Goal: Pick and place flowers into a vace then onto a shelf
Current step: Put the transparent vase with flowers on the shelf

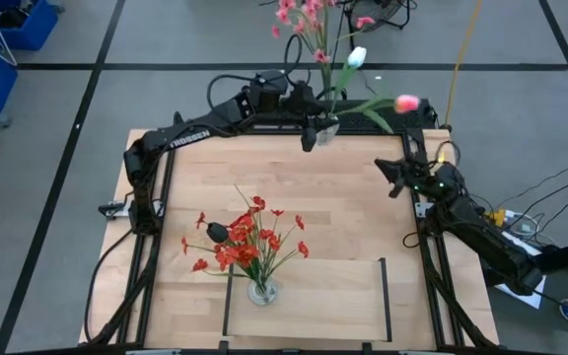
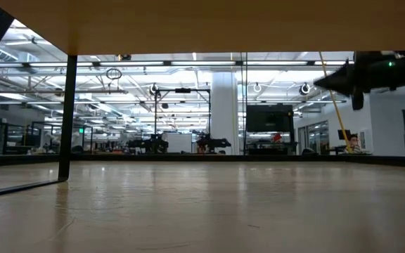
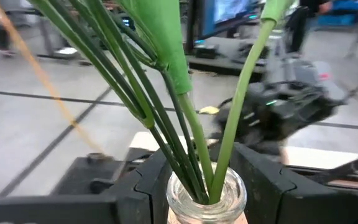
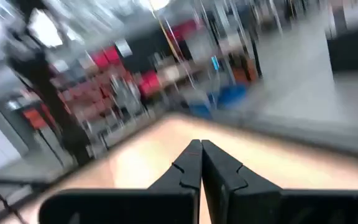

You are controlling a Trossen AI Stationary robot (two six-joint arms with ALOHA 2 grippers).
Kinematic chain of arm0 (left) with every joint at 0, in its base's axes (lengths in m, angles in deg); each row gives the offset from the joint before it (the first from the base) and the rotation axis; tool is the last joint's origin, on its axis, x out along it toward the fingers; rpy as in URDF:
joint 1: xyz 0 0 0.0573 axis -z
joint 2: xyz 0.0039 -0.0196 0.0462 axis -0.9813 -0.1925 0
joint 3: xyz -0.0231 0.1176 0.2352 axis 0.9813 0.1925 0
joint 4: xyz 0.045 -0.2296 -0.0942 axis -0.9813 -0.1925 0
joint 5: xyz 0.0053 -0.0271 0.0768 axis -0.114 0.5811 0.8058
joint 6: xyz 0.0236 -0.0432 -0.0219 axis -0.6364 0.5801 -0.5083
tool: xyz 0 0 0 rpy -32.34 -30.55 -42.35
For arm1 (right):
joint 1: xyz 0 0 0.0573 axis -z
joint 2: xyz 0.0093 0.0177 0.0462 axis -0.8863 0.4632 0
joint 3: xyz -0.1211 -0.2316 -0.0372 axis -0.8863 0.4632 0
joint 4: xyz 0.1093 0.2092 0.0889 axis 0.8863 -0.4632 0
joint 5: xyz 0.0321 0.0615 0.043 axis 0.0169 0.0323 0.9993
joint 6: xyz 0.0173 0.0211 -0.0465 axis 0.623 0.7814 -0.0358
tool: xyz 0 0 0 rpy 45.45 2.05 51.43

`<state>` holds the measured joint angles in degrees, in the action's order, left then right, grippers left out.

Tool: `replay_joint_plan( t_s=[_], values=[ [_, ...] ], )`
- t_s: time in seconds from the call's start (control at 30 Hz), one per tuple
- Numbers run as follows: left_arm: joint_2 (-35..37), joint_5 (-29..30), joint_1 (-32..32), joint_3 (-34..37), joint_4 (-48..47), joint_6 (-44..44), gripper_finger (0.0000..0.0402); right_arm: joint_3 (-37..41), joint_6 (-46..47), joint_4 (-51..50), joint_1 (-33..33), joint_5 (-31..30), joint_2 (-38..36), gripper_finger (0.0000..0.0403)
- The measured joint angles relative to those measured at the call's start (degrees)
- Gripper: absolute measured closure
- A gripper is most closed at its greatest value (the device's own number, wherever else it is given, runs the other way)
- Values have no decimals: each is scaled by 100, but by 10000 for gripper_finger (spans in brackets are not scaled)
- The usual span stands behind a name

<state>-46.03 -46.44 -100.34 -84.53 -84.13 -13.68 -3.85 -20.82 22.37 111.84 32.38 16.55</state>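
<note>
Now, glass vase [image 3: 207,199] of flowers [image 3: 166,93] between left hand [image 3: 207,186] fingers.

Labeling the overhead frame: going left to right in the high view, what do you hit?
Blue bins → red flowers in a glass vase on the shelf → left gripper holding the second glass vase → pink-red tulip bud → right gripper, shut.
</note>
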Motion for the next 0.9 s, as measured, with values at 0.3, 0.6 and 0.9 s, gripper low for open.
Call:
replay_joint_plan(
  t_s=[0.3, 0.6, 0.9],
  values=[
    [-2, -1011, 191, 0, 22, 529, 252, 11, -158, -1159, -2, 352, -386, 403],
    [-4, -1343, 477, 0, -171, 237, 252, 17, 408, -910, 0, -825, -347, 403],
    [-11, -2450, 667, 0, -150, -36, 252, 22, 410, -367, -2, -779, -348, 403]
  ],
)
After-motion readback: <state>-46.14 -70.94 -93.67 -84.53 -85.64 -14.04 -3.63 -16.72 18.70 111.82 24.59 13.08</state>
